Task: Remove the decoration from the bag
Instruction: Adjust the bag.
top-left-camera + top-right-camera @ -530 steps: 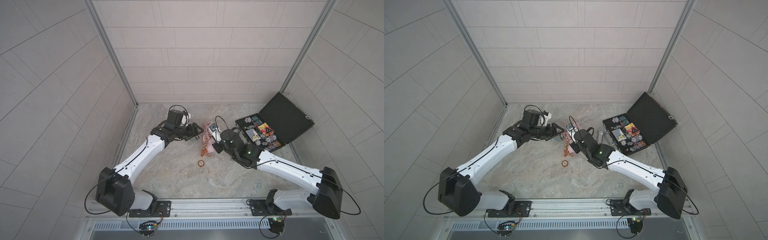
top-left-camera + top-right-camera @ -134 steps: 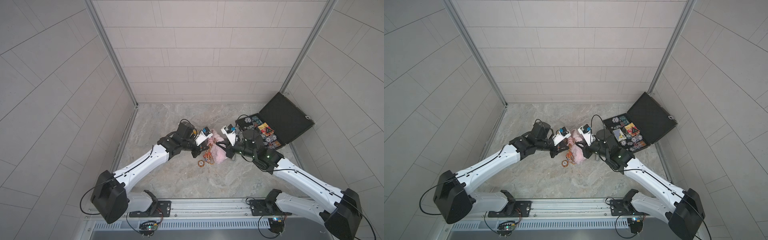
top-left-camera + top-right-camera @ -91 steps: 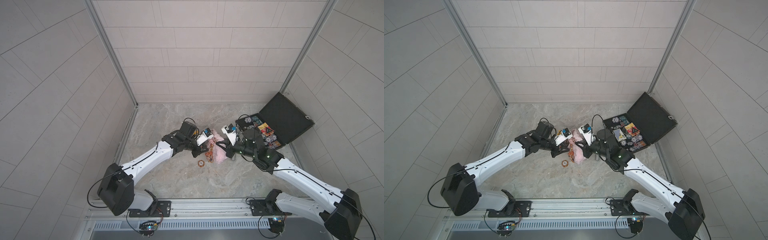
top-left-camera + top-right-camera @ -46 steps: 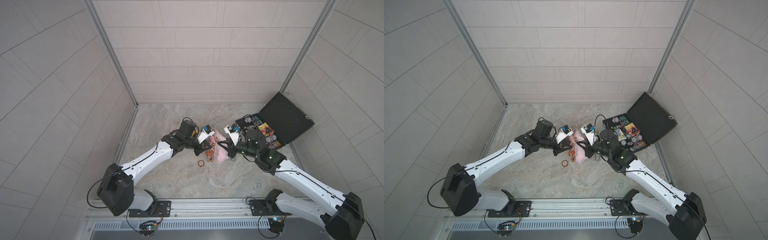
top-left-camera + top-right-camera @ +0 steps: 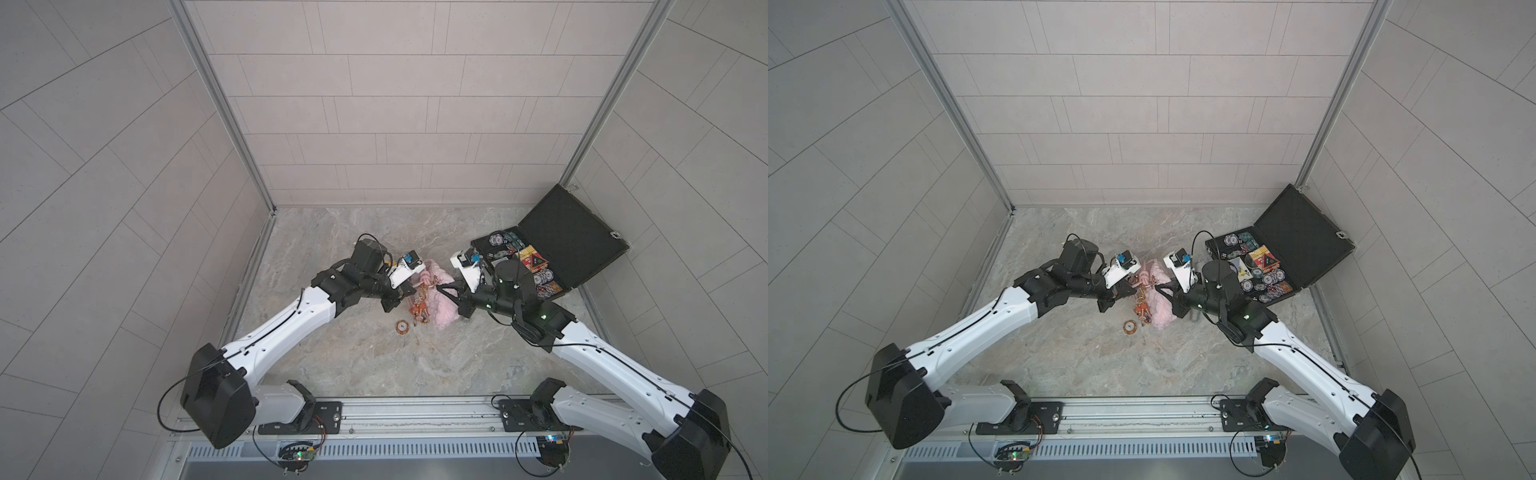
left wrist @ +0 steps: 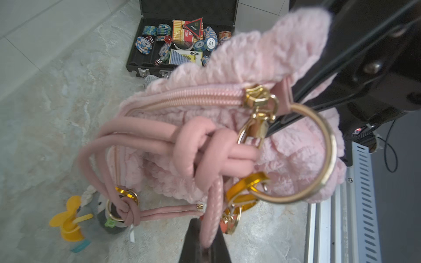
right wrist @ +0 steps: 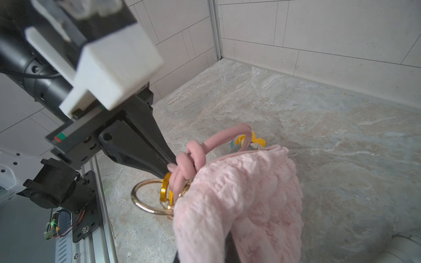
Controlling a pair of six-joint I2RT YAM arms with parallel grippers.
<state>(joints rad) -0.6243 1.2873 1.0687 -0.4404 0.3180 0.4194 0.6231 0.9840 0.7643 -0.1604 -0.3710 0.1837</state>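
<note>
L claw (image 6: 206,247), R claw (image 5: 441,289) both clamped; arms angled inward, tips close.

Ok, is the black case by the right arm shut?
No, the black case stands wide open in a top view, with poker chips and cards showing inside.

Left claw (image 6: 206,226) clamps pink cord strap (image 6: 213,205) of bag (image 6: 250,57); right arm (image 5: 615,365) sits further right than at first.

Fluffy pink cloth bag (image 6: 250,61), shiny gold metal ring (image 6: 329,145), matt veined stone tabletop (image 7: 319,113)
</note>
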